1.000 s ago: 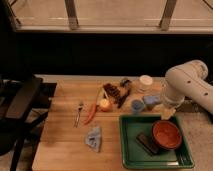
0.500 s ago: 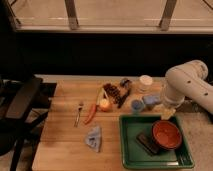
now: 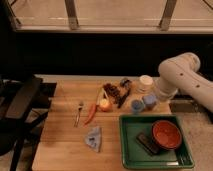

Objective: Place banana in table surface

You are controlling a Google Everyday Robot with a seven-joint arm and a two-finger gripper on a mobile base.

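Note:
The banana (image 3: 100,95) is a slim pale yellow shape lying on the table surface (image 3: 60,145), just above the orange carrot (image 3: 92,113) and beside a round yellow-orange fruit (image 3: 104,104). My white arm (image 3: 179,75) comes in from the right. Its gripper (image 3: 155,96) hangs well above the table's right rear, near a blue cup and a blue block and well to the right of the banana. I see nothing in the gripper.
A green tray (image 3: 127,150) at the front right holds a red bowl (image 3: 166,134) and a dark block (image 3: 146,143). A fork (image 3: 79,112), a blue cloth (image 3: 93,138), dark items (image 3: 115,92) and a white cup (image 3: 145,81) sit on the table. A black chair (image 3: 20,100) stands at left.

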